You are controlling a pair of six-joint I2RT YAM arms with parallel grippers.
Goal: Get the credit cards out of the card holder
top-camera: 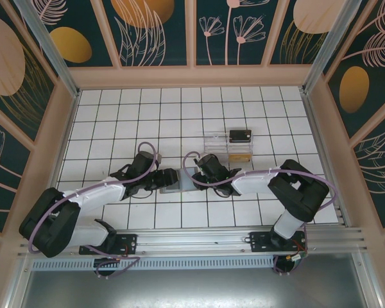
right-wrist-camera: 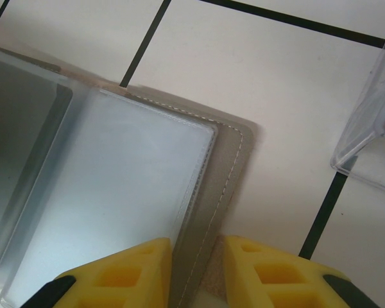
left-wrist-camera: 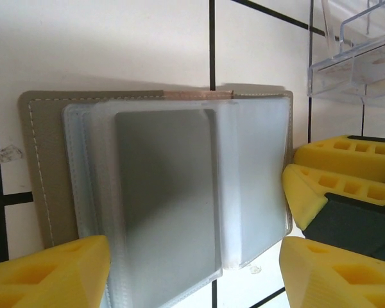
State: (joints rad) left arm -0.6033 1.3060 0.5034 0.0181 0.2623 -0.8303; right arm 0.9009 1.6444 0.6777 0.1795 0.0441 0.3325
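Left wrist shows a stitched card holder (left-wrist-camera: pixel 45 160) holding frosted rectangular sleeves (left-wrist-camera: pixel 256 167).

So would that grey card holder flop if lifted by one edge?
Probably floppy: the card holder looks like thin stitched fabric with soft clear sleeves. Likely light, being so flat. The glossy sleeves may feel slippery.
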